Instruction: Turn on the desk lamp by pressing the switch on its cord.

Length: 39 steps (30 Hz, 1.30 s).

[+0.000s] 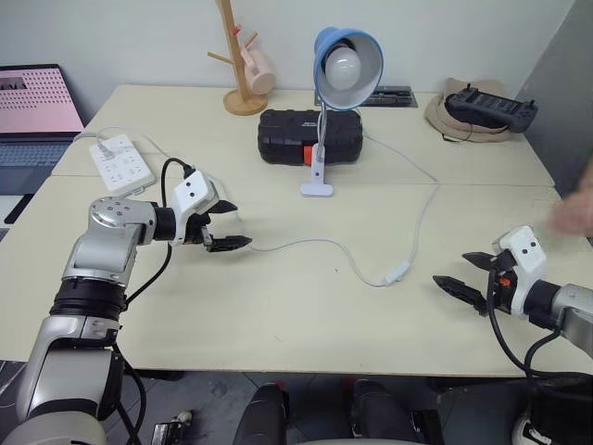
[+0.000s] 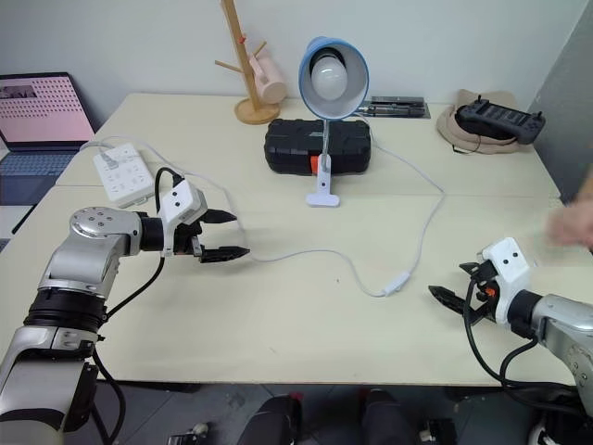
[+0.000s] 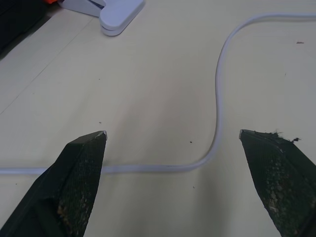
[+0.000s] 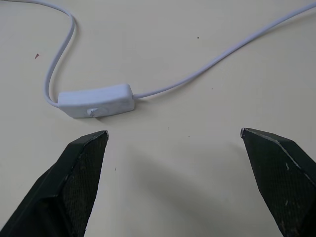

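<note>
Right wrist view puts the switch (image 4: 96, 101) just ahead of your right gripper (image 4: 174, 133), jaws spread wide and empty, so you're lined up to press it where it lies right of the tabletop's (image 1: 278, 315) middle. Your left gripper (image 1: 226, 226) also gapes empty over the cord (image 1: 287, 245), likely to steady it, while the desk lamp (image 1: 345, 65) stands unlit toward the back edge.

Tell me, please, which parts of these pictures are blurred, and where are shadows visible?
Left eye view: a person's hand at the table's right edge is smeared by motion; the desk lamp looks sharp. Right wrist view: the switch is crisp, soft shadows lie under the fingers. Left wrist view: the cord casts almost no shadow.
</note>
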Available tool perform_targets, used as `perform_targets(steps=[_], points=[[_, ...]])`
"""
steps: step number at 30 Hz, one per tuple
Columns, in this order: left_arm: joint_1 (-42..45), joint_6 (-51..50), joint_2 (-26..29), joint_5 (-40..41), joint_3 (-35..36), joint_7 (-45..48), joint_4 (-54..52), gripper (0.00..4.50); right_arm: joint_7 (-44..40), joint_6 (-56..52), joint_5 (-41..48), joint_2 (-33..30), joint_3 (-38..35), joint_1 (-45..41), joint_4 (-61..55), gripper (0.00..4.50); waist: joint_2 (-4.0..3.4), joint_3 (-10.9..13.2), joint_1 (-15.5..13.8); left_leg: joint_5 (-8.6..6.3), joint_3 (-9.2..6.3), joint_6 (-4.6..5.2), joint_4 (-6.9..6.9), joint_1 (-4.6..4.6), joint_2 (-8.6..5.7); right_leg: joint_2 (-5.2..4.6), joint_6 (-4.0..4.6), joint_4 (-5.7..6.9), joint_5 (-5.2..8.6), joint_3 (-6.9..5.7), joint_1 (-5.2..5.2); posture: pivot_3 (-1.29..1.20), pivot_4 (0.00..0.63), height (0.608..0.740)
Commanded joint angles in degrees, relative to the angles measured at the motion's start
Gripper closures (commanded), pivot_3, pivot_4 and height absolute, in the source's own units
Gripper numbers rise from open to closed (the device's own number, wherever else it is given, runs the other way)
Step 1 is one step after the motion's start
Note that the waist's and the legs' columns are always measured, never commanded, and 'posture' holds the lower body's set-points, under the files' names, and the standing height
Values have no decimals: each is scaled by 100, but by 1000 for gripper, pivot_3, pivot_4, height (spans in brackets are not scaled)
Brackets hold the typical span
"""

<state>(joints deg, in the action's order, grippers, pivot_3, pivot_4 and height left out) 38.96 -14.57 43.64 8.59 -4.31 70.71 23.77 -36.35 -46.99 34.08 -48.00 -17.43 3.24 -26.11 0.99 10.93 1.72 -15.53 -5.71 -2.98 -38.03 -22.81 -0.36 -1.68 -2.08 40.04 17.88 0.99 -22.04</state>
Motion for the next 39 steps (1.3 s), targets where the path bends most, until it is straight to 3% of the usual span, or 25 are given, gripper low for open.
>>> perform_targets(steps=[1, 26, 32, 39], points=[[104, 60, 74, 10, 86, 2, -10, 8, -78, 32, 26, -99, -250, -6, -176, 0, 0, 0, 0, 0, 0, 0, 0, 0, 0, 0, 0, 0, 0, 0, 0, 0, 150, 740], [25, -168, -79, 137, 4, 110, -529, 8, -320, 157, -63, -180, -299, 195, -201, 0, 0, 0, -1, 0, 0, 0, -2, 0, 0, 0, 0, 1, 0, 0, 0, 0, 150, 740], [-258, -661, -309, 374, -172, 143, -1644, 8, -325, 149, -65, -140, -342, 291, -276, 0, 0, -1, -3, 0, 0, 0, -1, 0, 2, -1, 0, 1, 0, 3, 1, 0, 150, 740], [-584, -1492, -1186, 690, -720, -443, -3129, 8, -430, 96, -21, -189, -364, 413, -406, 0, 0, -2, -10, 0, -3, 0, -6, 1, 3, -2, 0, 0, 0, 2, 8, 0, 150, 740]])
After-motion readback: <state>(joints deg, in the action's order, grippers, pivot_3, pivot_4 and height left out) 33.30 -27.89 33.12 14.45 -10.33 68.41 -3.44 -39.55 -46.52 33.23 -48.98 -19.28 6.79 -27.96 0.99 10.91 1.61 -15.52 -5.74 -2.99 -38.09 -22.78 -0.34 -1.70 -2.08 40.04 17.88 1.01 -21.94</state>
